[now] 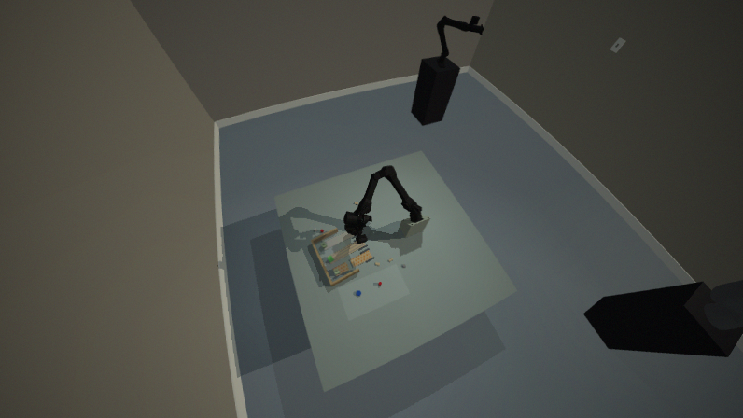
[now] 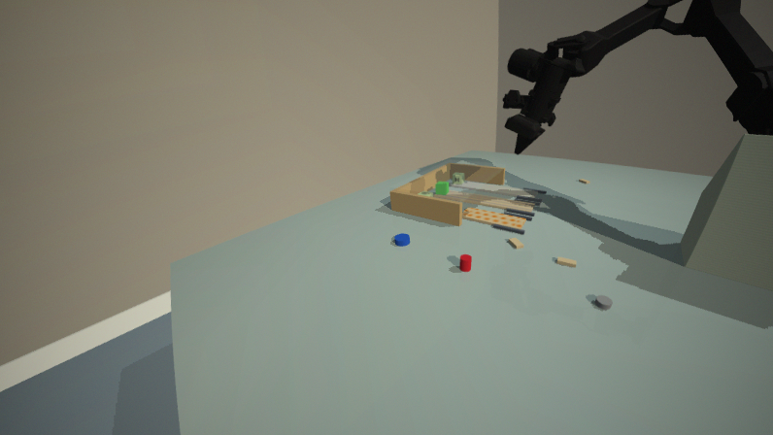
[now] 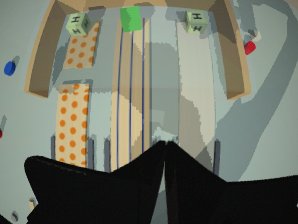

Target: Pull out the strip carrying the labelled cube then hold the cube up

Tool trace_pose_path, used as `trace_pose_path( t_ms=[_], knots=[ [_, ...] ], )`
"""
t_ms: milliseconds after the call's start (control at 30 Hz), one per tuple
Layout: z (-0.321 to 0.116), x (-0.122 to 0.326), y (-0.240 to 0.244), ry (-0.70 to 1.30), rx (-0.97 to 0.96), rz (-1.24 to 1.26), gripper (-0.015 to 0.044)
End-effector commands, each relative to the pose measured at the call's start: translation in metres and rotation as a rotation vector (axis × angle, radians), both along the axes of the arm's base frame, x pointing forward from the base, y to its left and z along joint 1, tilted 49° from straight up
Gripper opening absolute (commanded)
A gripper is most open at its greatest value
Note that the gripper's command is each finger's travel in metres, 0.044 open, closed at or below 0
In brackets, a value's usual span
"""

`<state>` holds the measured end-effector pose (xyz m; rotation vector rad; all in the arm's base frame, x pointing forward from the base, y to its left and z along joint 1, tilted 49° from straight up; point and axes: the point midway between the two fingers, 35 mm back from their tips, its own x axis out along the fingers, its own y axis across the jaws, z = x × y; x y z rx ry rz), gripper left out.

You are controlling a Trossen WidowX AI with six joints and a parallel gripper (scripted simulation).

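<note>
Fingers (image 1: 360, 239) (image 2: 519, 151) closed tip to tip, nothing held, raised above the table (image 1: 441, 280) (image 2: 324, 335), apart from the pale strip (image 3: 194, 90)

My black claw (image 1: 360, 239) (image 2: 518, 153) (image 3: 165, 147) fills the bottom of the wrist frame. At its left, an orange-dotted cream strip (image 3: 74, 117); at centre, a tan strip (image 3: 125, 100) with dark blue stripes; right of centre, a plain pale strip (image 3: 195, 85). Along the top, a bright green block (image 3: 131, 19) sits between pale green cubes (image 3: 77, 24) marked in black.

Beige walls (image 1: 104, 207) (image 2: 243, 108); blue-grey floor (image 1: 322, 124) (image 2: 146, 329)
</note>
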<state>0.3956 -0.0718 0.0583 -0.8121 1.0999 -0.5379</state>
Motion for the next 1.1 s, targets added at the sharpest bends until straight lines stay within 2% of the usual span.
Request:
trace_pose_path(
  t_ms=[0,633,1067],
  knots=[
    [0.017,-0.004,-0.068,0.252,0.035,-0.228,0.0],
    [0.021,0.0,-0.077,0.292,0.041,-0.264,0.0],
    [0.008,0.001,-0.092,0.292,0.042,-0.264,0.0]
  ],
)
